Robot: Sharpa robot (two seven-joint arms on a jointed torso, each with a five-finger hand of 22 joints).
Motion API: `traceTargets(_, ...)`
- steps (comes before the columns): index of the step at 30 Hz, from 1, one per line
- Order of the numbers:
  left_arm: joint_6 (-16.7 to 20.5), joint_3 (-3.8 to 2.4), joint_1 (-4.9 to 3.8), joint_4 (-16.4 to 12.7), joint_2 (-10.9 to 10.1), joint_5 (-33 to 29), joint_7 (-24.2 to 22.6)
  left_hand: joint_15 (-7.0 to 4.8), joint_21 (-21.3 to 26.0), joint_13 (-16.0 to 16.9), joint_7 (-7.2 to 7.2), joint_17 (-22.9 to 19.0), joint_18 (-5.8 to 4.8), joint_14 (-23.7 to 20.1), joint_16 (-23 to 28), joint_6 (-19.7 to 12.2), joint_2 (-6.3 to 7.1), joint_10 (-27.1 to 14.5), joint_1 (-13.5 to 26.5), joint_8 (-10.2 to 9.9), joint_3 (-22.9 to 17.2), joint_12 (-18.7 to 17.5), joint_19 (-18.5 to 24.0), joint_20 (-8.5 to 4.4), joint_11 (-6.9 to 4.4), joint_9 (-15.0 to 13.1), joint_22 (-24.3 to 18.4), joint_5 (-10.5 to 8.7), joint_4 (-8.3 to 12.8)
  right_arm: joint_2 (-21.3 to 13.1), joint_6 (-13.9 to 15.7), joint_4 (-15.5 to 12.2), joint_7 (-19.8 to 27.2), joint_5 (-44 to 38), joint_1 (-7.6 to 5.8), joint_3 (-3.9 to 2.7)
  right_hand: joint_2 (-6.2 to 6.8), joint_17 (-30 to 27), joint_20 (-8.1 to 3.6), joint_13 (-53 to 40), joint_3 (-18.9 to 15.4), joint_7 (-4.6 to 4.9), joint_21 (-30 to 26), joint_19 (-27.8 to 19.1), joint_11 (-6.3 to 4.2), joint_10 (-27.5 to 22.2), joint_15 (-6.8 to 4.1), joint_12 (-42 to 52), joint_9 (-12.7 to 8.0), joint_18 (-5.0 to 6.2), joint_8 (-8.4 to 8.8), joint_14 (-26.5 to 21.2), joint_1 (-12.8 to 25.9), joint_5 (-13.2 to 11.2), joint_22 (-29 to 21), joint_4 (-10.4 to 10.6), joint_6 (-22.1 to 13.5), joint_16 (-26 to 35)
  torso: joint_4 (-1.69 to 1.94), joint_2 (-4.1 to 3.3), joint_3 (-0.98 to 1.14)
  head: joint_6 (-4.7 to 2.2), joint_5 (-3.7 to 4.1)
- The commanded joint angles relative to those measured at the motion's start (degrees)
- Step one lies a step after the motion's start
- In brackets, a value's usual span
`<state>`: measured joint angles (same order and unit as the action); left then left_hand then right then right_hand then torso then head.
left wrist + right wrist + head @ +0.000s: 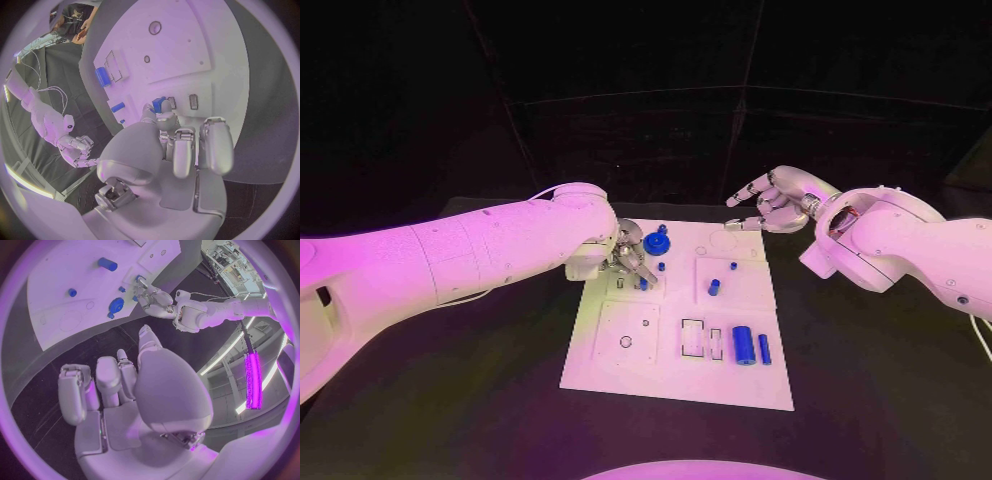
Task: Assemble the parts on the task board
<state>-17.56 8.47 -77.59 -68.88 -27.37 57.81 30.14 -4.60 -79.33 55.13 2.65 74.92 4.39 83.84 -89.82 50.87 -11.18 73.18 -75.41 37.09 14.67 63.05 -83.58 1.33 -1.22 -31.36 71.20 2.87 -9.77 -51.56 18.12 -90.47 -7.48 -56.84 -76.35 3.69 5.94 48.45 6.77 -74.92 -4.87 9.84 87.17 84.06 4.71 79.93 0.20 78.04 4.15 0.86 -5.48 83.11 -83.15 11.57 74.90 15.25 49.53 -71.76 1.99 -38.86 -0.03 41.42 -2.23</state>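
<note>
Black table (473, 400): carries the task board.

Task board (668, 375): white plate at the table's middle, with cut-outs and holes.

Left arm (444, 265): reaches in across the board's far left corner.

Right arm (906, 245): bent beside the board's far right corner, off the plate.

Left hand (629, 262): held above the board's far left part, fingers curled together; the left wrist view shows its fingertips closed around a small blue part (158, 104).

Right hand (769, 205): raised above the table just past the board's far right corner, fingers loosely curled and apart, holding nothing; the right wrist view confirms an empty palm.

Blue cylinder (744, 346): lying near the board's near right side, a slimmer blue rod (764, 349) just beside it.

Blue round part (656, 243): at the far edge, near the left hand.

Small blue peg (714, 288): mid-board.
</note>
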Motion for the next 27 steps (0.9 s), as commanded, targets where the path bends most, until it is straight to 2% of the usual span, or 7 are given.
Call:
traceTargets(1,-0.8,-0.03,-0.06,0.0,0.2,0.3,0.6,-0.44,-0.2,0.1,0.05,15.1,-0.72,6.2,-0.2,-0.6,-0.51,-0.3,-1.2,0.3,-1.0,0.4,-0.4,-0.15,-0.25,-0.1,0.0,0.0,1.2,0.1,-0.5,0.0,0.1,0.1,-0.12,-0.03,-0.5,0.0,-0.51,-1.1,-0.4,0.01,-0.2,2.4,0.01,-0.4,-0.2,-0.3,0.0,0.52,-0.35,-0.3,-0.1,0.4,10.0,0.0,0.1,0.4,-0.01,0.0,-0.02,0.11,-0.04)
traceTargets(11,0.1,-0.03,-0.06,-0.1,0.2,-0.9,0.5,-0.75,-0.1,0.0,-0.17,15.1,-0.7,6.2,-0.2,-1.8,-2.25,-0.9,-5.7,-0.7,-7.7,0.2,-0.4,-0.49,-0.52,0.1,0.1,0.41,5.7,0.1,-0.7,0.0,0.2,0.1,-0.12,-0.03,-0.6,-0.1,-0.52,-1.1,-0.4,-0.01,-0.2,2.4,0.0,-0.4,-0.22,-0.3,0.0,0.53,-0.37,-0.3,-0.1,0.5,10.0,-0.1,0.1,0.4,0.0,-0.02,0.01,0.34,0.01)
traceTargets(15,0.8,-0.03,-0.05,-0.5,-0.1,-1.8,0.4,-0.7,0.0,-0.3,0.05,15.1,-0.7,6.2,-0.2,-2.5,-1.72,-1.4,-7.0,-1.4,-12.5,-0.4,-0.3,-0.43,-0.44,0.4,0.1,4.24,8.1,0.2,-0.8,0.1,0.2,0.1,-0.11,-0.03,-0.67,-0.1,-0.53,-1.1,-0.4,-0.01,-0.3,2.4,-0.02,-0.4,-0.23,-0.3,0.0,0.54,-0.38,-0.3,-0.1,0.5,9.9,-0.1,0.1,0.5,0.02,0.02,0.0,0.4,0.03)
traceTargets(16,1.2,-0.03,-0.05,-0.7,-0.3,-2.3,0.3,-0.38,0.0,-0.6,0.63,15.1,-0.63,6.2,-0.2,-2.6,-0.52,-1.5,-6.0,-1.7,-16.0,-0.6,-0.3,-0.48,-0.11,0.5,0.1,5.18,8.9,0.2,-0.8,0.1,0.2,0.1,-0.11,-0.03,-0.67,-0.1,-0.53,-1.1,-0.4,-0.01,-0.3,2.4,-0.02,-0.4,-0.23,-0.3,0.0,0.54,-0.38,-0.3,-0.1,0.5,9.9,-0.1,0.1,0.5,0.01,0.03,-0.01,0.41,0.02)
traceTargets(21,3.8,-0.04,-0.05,-2.1,-1.5,-4.4,-0.1,-0.1,0.2,-0.8,0.73,15.1,-0.61,6.2,-0.2,-2.2,4.98,-1.0,0.2,-1.3,-31.0,-0.4,-0.3,-0.09,-0.23,0.0,0.2,5.44,10.2,0.3,-0.9,0.2,0.2,0.1,-0.11,-0.03,-0.74,-0.1,-0.55,-1.1,-0.4,-0.02,-0.3,2.4,-0.03,-0.3,-0.24,-0.3,0.0,0.53,-0.4,-0.3,-0.1,0.6,10.0,-0.1,0.1,0.5,0.11,0.03,0.0,0.23,0.0)
traceTargets(25,6.3,-0.04,-0.05,-3.4,-2.7,-6.2,-0.5,0.12,0.4,-1.0,0.9,15.1,-0.5,6.2,-0.2,-1.9,11.55,-0.2,8.6,0.4,-47.7,0.0,-0.4,-0.24,0.37,-1.5,0.4,5.3,10.5,0.4,-1.0,0.4,0.3,0.1,-0.11,-0.02,-0.74,-0.1,-0.55,-1.1,-0.4,-0.02,-0.3,2.4,-0.03,-0.3,-0.24,-0.3,0.0,0.53,-0.4,-0.3,-0.1,0.6,10.0,-0.1,0.1,0.5,0.13,0.07,0.06,0.27,-0.1)
traceTargets(27,7.5,-0.04,-0.05,-4.1,-3.2,-6.7,-0.6,-0.26,0.4,-1.0,0.74,15.1,-0.65,6.2,-0.2,-2.0,12.22,-0.1,9.3,1.0,-50.5,0.2,-0.4,0.12,-0.02,-2.0,0.4,5.47,11.1,0.4,-1.0,0.5,0.3,0.1,-0.11,-0.02,-0.78,-0.2,-0.56,-1.1,-0.4,-0.03,-0.3,2.4,-0.03,-0.3,-0.25,-0.3,0.0,0.54,-0.4,-0.2,-0.1,0.7,9.9,-0.1,0.1,0.5,0.15,0.06,0.06,0.3,-0.14)
